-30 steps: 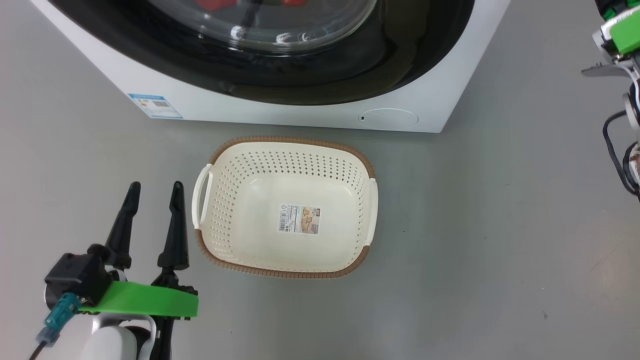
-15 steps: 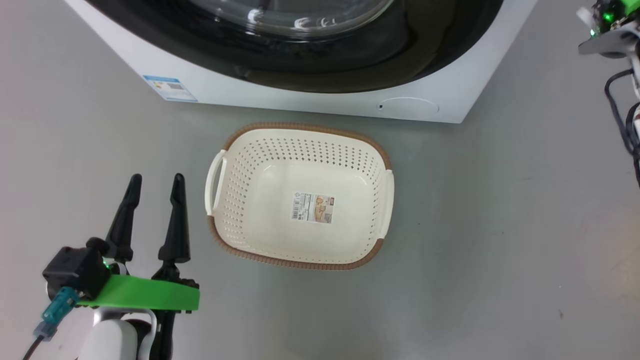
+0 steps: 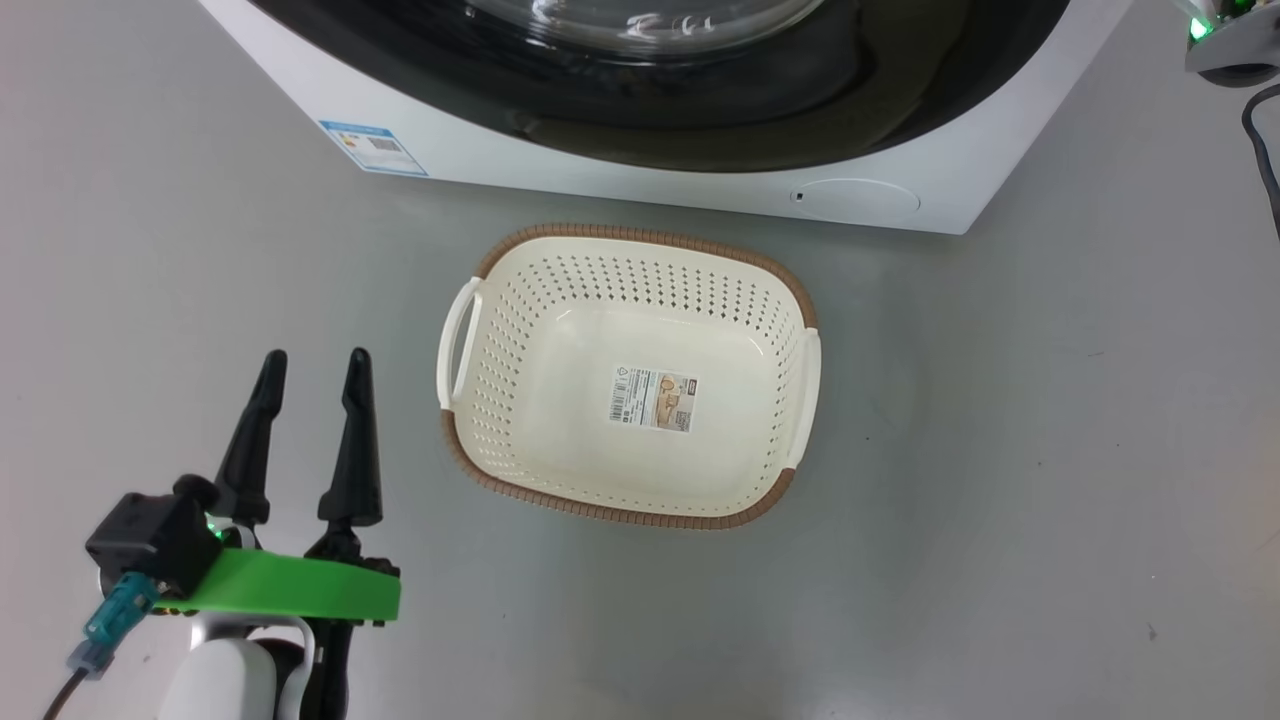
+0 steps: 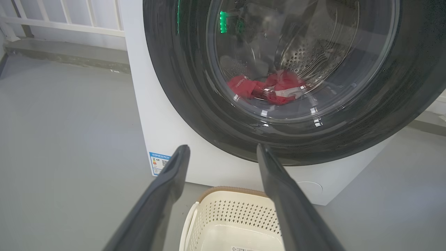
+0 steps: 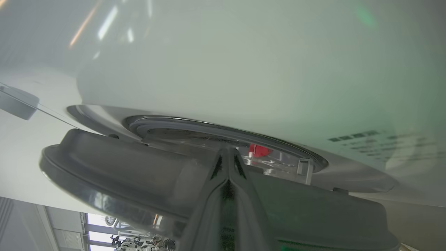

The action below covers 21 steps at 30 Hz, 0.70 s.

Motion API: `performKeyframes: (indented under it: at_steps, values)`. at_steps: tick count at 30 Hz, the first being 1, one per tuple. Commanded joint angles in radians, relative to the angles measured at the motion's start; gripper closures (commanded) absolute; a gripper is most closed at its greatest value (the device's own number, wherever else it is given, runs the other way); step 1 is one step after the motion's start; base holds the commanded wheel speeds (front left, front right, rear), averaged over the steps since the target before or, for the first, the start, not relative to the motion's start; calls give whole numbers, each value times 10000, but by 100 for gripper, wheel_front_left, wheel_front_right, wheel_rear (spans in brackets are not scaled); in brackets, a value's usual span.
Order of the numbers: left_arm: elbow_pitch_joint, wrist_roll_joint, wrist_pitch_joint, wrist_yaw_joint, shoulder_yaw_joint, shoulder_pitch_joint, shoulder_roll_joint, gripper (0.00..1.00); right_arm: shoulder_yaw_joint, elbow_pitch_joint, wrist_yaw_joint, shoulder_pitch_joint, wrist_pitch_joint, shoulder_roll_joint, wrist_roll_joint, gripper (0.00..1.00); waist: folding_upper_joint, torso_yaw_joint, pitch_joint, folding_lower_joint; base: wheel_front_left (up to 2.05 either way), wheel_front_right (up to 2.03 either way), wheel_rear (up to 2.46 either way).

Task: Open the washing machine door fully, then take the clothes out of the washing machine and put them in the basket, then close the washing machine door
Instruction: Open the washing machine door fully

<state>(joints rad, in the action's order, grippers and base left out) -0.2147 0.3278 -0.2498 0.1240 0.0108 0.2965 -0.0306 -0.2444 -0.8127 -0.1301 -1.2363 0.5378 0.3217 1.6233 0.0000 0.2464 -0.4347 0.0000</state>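
The washing machine (image 3: 650, 190) stands at the top of the head view, its door (image 3: 700, 110) a wide glossy black rim around clear glass. The cream basket (image 3: 640, 235) sits on the floor just in front of it, with nothing inside but a paper label. My left gripper (image 3: 315, 355) hovers open and holds nothing, left of the basket. The left wrist view looks past its gripper (image 4: 223, 148) at the door (image 4: 174, 69), with red clothes (image 4: 275, 89) behind the glass. My right gripper (image 5: 227, 150) is shut, tips at a narrow gap between door (image 5: 104, 174) and machine (image 5: 244, 69); clothes (image 5: 259, 150) show through it.
Grey floor lies open on both sides of the basket. A blue label (image 3: 373, 148) and a small round flap (image 3: 855, 200) mark the machine's lower front. Part of my right arm (image 3: 1225, 45) with a cable shows at the top right. White railings (image 4: 62, 24) stand behind the machine.
The head camera has shifted, so machine and basket sit further right and up in the picture. The left gripper keeps its place and stays open. Less of the right arm shows.
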Motion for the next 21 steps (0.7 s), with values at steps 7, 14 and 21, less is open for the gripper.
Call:
performKeyframes:
  at_steps: [7, 14, 21]
  values:
    - [116, 36, -120, 63, 431, 58, -197, 0, -248, 341, -6, 255, 1035, -360, 313, 100, 0, -177, 361, 0, 0, 0, 0]
    - [80, 14, -120, -16, 427, -149, -197, 0, -584, 757, -6, 1053, 1815, -490, 345, 100, 0, -337, 913, 0, 0, 0, 0]
    - [19, -17, -120, -109, 429, -451, -197, 0, -824, 1355, -6, 1993, 2463, -585, 473, 100, 0, -354, 1500, 0, 0, 0, 0]
